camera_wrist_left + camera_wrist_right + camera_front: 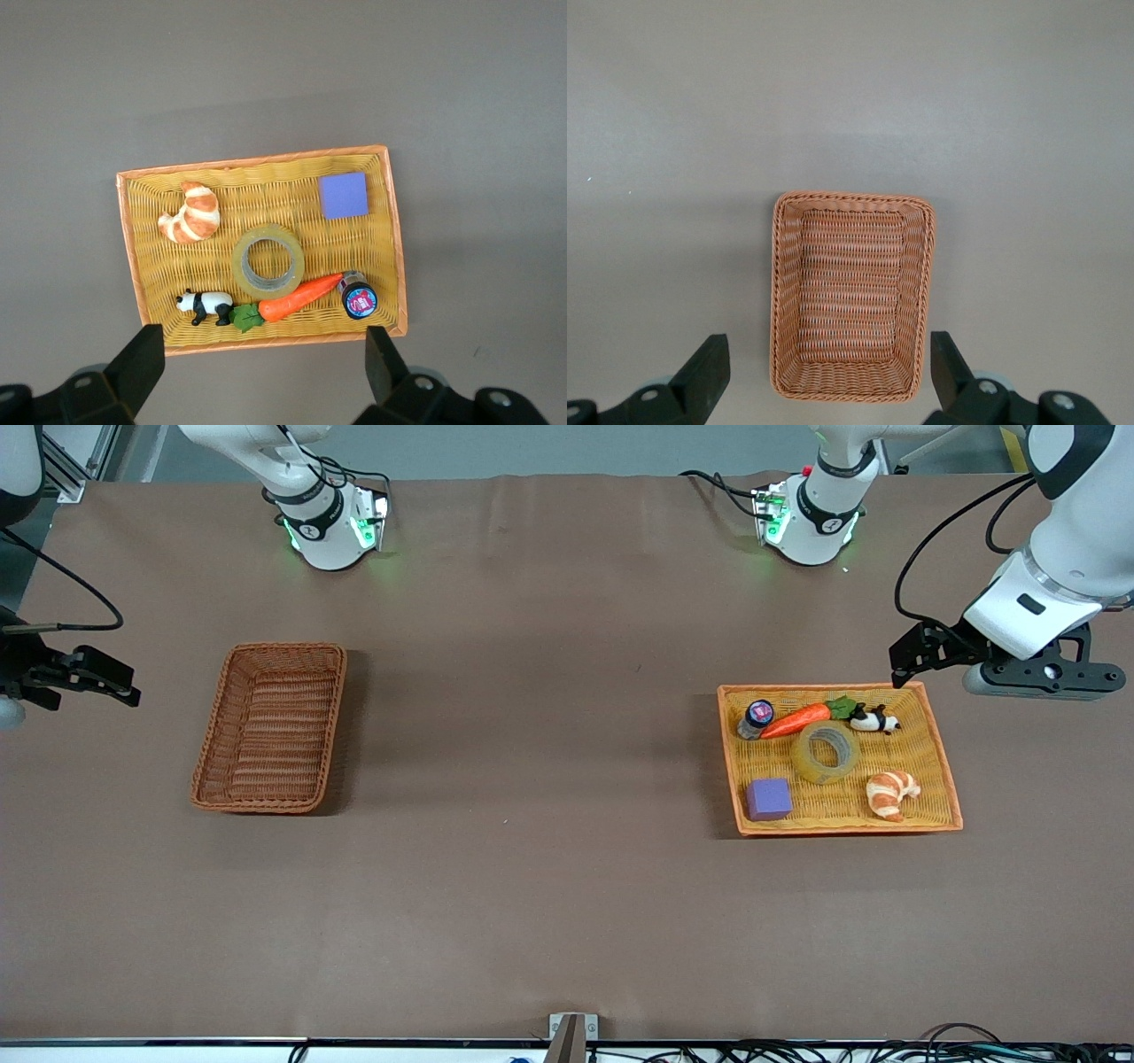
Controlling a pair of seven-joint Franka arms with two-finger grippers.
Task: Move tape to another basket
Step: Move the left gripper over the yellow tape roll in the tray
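The tape, a yellowish-tan ring, lies flat in the middle of the flat orange-yellow tray. It also shows in the left wrist view. The reddish-brown wicker basket stands empty toward the right arm's end of the table, and shows in the right wrist view. My left gripper is open and empty, up in the air over the table just off the tray's rim. My right gripper is open and empty, over the table's end beside the basket.
In the tray around the tape lie a carrot, a toy panda, a croissant, a purple cube and a small dark-capped bottle. Brown table stretches between basket and tray.
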